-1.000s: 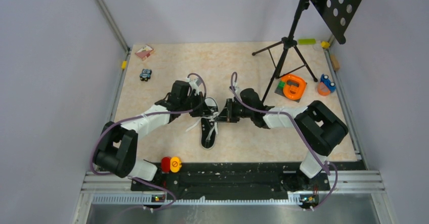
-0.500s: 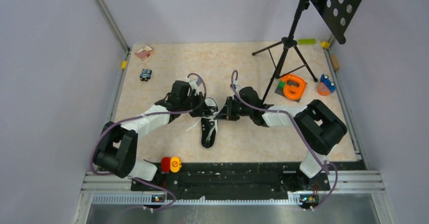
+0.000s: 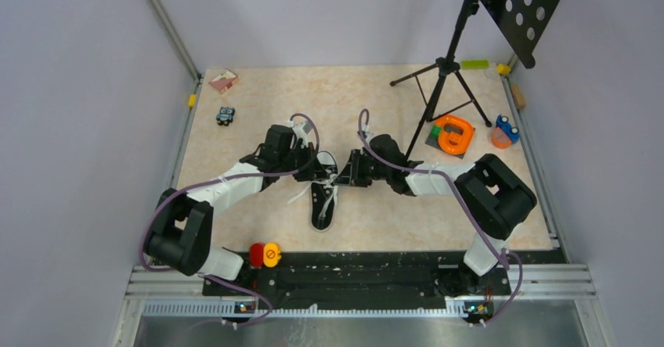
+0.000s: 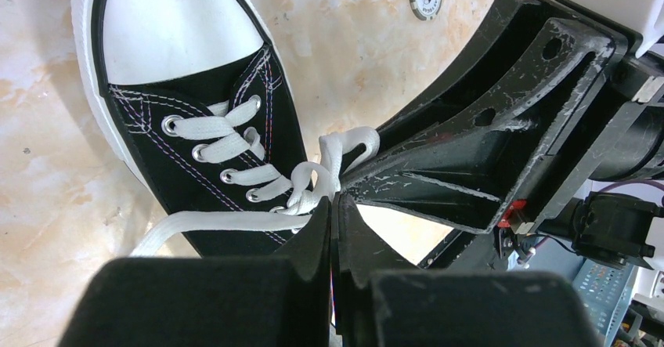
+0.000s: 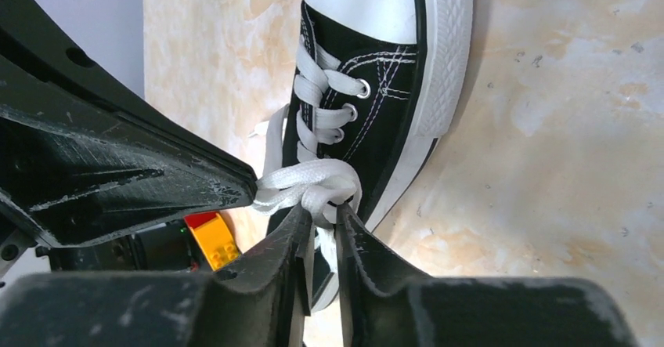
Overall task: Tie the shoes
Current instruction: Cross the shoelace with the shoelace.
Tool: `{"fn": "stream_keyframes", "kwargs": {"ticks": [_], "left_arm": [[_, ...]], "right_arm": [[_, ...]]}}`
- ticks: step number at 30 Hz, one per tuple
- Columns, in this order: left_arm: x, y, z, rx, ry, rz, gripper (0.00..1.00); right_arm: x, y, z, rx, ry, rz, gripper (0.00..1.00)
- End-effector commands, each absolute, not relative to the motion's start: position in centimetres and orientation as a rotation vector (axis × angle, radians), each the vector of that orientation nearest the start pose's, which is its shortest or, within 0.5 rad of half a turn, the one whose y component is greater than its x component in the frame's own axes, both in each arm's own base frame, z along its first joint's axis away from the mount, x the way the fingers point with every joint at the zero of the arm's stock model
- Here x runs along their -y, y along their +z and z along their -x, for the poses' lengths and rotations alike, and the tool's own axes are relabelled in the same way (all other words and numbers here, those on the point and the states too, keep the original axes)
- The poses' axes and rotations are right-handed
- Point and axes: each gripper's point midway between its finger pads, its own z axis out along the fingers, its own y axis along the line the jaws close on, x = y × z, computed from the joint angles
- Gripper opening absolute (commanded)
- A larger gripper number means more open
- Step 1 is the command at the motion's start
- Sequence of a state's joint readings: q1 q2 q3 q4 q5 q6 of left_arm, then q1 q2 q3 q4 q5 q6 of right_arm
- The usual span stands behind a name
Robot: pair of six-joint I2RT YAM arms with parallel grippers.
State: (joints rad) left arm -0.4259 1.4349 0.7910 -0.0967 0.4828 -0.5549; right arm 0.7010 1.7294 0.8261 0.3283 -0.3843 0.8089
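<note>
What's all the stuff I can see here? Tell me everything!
sneaker: one, black with white toe, middle of the table
laces: white, bunched between the two grippers
music stand: one, black, far right
orange thing: one, by the stand's feet
blue toy: one, far left
small box: one, pink, far left corner
blue-and-orange toy: one, right edge
toy bricks: two, red and yellow, near edge
table: one, beige
left gripper: black, shut on the laces
right gripper: black, tips around the laces

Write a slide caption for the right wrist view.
Right gripper straddles the white lace at the black sneaker, fingertips slightly apart; left gripper's closed tip meets the same lace.
</note>
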Motion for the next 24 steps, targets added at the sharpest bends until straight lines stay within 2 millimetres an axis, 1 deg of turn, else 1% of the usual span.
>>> {"fn": "stream_keyframes", "kwargs": {"ticks": [1, 4, 6, 15, 24], "left_arm": [[24.0, 11.8, -28.5, -2.370, -1.052, -0.140, 0.00], [24.0, 11.7, -28.5, -2.372, -1.053, -0.140, 0.00], [24.0, 11.8, -28.6, -2.371, -1.053, -0.139, 0.00], [24.0, 11.7, -28.5, -2.374, -1.054, -0.138, 0.00], [24.1, 11.8, -28.6, -2.370, -1.057, -0.140, 0.00]], "right_arm": [[-35.5, 9.6, -28.7, -2.304, 1.240, 0.128, 0.24], [-35.4, 9.7, -28.3, -2.305, 1.248, 0.139, 0.33], [-35.4, 9.7, -28.2, -2.308, 1.253, 0.142, 0.36], [-34.6, 9.7, -27.6, -2.318, 1.231, 0.132, 0.41], [-32.8, 9.4, -27.8, -2.331, 1.141, 0.102, 0.41]]}}
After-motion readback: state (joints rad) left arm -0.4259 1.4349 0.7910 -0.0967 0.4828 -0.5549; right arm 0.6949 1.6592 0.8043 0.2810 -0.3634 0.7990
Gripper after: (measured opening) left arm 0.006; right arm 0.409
